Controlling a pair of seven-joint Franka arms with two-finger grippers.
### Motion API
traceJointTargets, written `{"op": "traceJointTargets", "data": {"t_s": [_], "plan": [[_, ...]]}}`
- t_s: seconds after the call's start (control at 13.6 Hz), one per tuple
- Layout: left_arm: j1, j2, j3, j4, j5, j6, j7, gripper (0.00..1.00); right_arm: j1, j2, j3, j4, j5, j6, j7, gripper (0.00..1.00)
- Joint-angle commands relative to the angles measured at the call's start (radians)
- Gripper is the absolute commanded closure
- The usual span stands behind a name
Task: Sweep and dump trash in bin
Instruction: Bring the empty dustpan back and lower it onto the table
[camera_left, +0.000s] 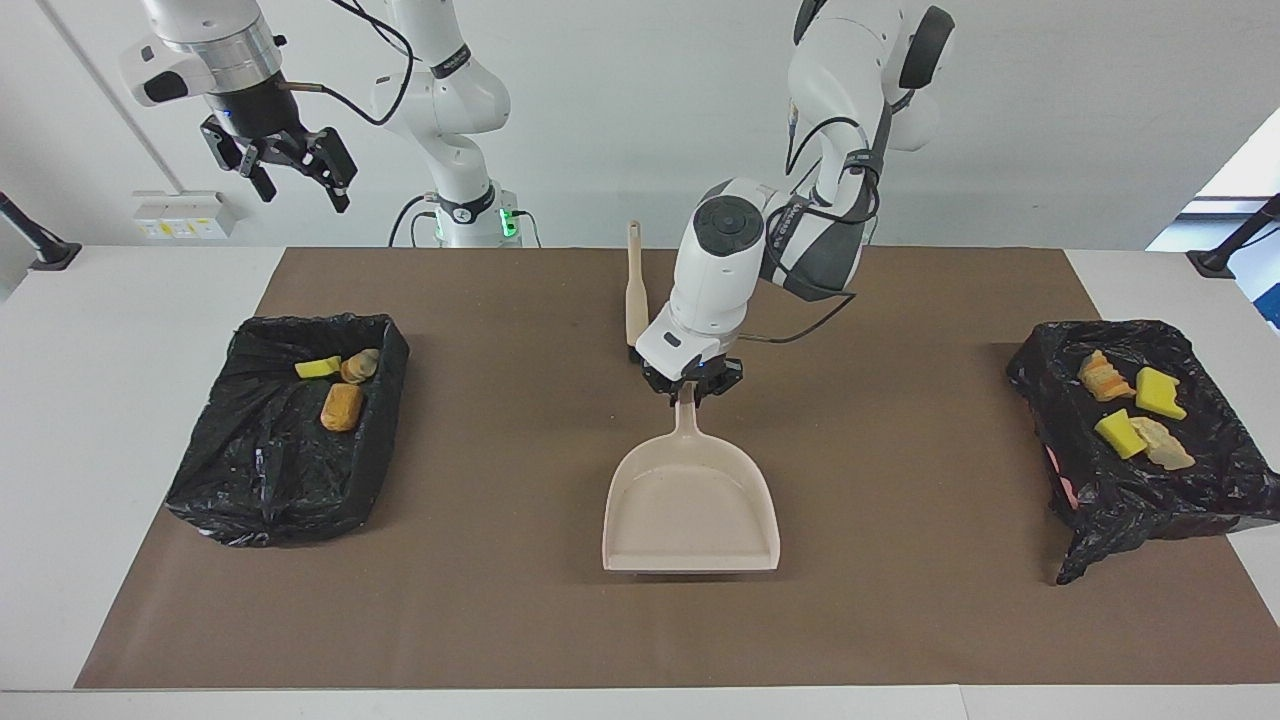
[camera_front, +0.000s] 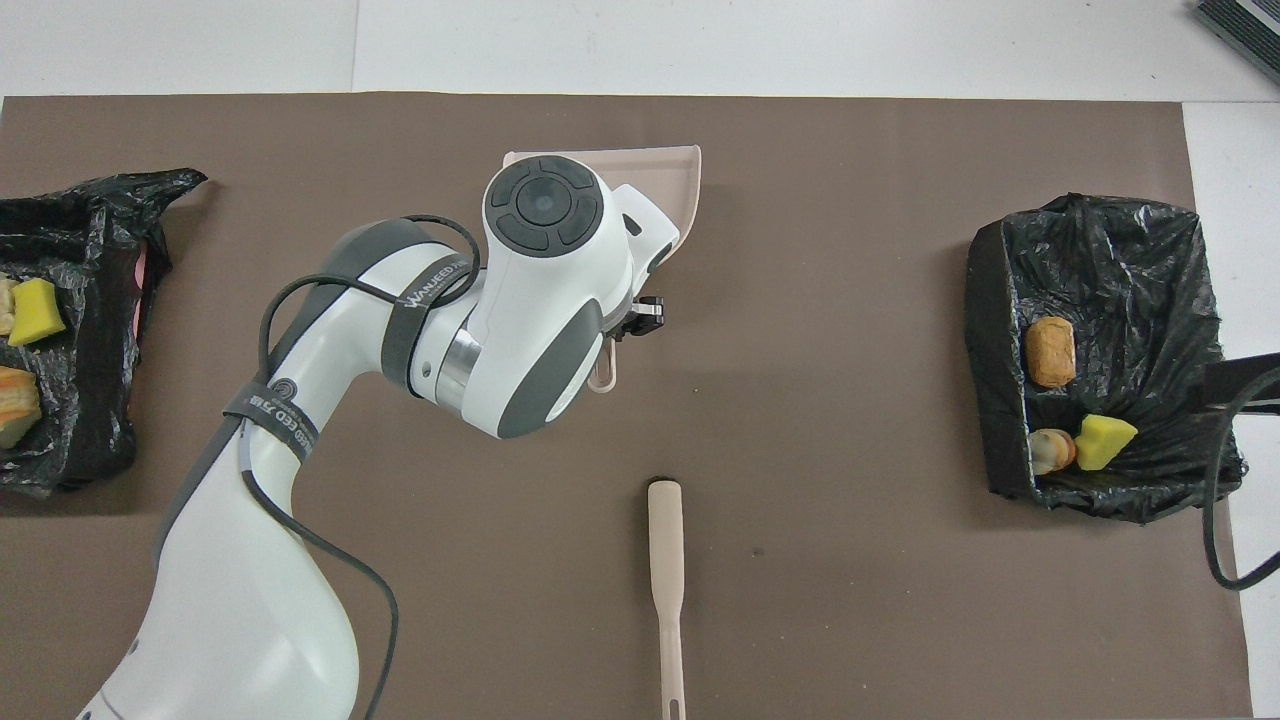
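The left gripper (camera_left: 691, 391) is clamped on the dustpan (camera_left: 691, 512) handle mid-bench, its mouth pointing away from the robots. The trash (camera_left: 1135, 410) lies in both bins; the right gripper (camera_left: 290, 172) waits aloft, spread.

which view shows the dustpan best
The facing view: the whole dustpan shows there, empty tray and handle, with the left gripper shut on the handle's end. In the overhead view the left arm covers most of it; only the tray's wide edge and handle tip show.
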Motion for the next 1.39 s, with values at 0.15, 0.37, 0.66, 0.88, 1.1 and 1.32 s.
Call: {"op": "traceJointTargets", "data": {"t_s": [0.15, 0.37, 0.66, 0.88, 1.1, 1.32], "plan": [[-0.053, 0.080, 0.019, 0.043, -0.012, 0.052, -0.058, 1.00, -0.003, -0.019, 0.000, -0.017, 0.000, -0.008, -0.011, 0.00], [-0.058, 0.086, 0.016, 0.034, -0.053, 0.089, -0.058, 1.00, -0.003, -0.019, 0.000, -0.017, 0.000, -0.008, -0.009, 0.00], [-0.067, 0.094, 0.018, 0.022, -0.116, 0.141, -0.056, 1.00, -0.003, -0.019, 0.000, -0.017, 0.000, -0.008, -0.011, 0.00], [-0.069, 0.092, 0.018, 0.018, -0.111, 0.127, -0.056, 0.80, -0.003, -0.019, 0.000, -0.017, 0.001, -0.008, -0.011, 0.00], [-0.069, 0.089, 0.018, 0.017, -0.110, 0.118, -0.056, 0.47, -0.003, -0.019, 0.000, -0.017, 0.001, -0.008, -0.011, 0.00], [-0.057, 0.060, 0.022, 0.014, -0.090, 0.086, -0.058, 0.37, -0.003, -0.019, 0.000, -0.017, 0.000, -0.008, -0.011, 0.00]]}}
